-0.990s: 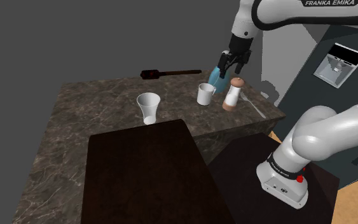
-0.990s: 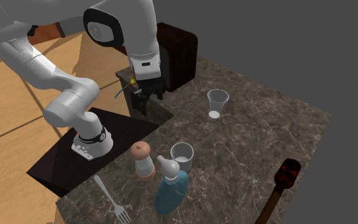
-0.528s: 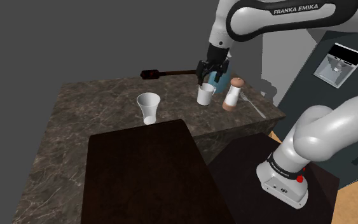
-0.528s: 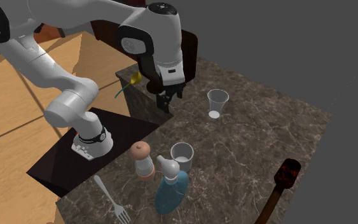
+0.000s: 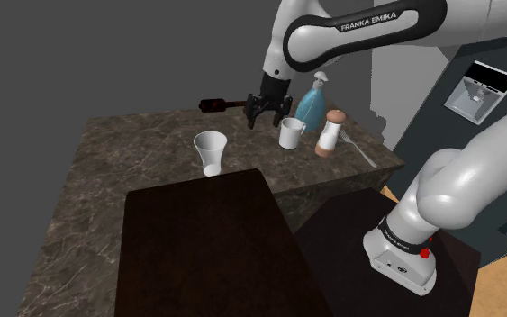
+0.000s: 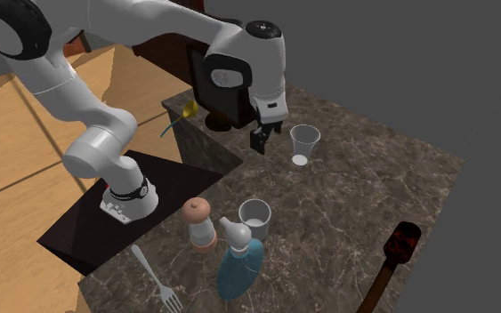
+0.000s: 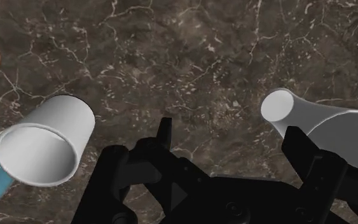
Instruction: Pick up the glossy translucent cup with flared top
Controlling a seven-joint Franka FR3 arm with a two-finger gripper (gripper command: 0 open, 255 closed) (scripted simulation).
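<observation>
The flared translucent cup (image 5: 211,152) stands upright on the dark marble counter (image 5: 125,162), toward the shoulder view's left. My gripper (image 5: 267,113) hangs open above the counter, between that cup and a white mug (image 5: 291,133), holding nothing. From the second exterior view the gripper (image 6: 259,139) is just left of the cup (image 6: 304,144). In the wrist view the cup (image 7: 327,127) lies beside and partly behind one finger (image 7: 306,153). The mug (image 7: 44,141) lies off the other side of the gripper (image 7: 231,137).
Beside the mug stand a blue bottle (image 5: 312,103) and a brown-topped shaker (image 5: 330,133). A fork (image 5: 360,149) lies near the counter's edge and a dark long-handled spoon (image 5: 234,103) at the back. A dark wooden top (image 5: 211,248) adjoins the counter in front. A dark refrigerator (image 5: 478,88) stands at the right.
The arm has swung toward the shoulder view's left, carrying the gripper from over the blue bottle, past the mug, closer to the flared cup. The objects have not moved.
</observation>
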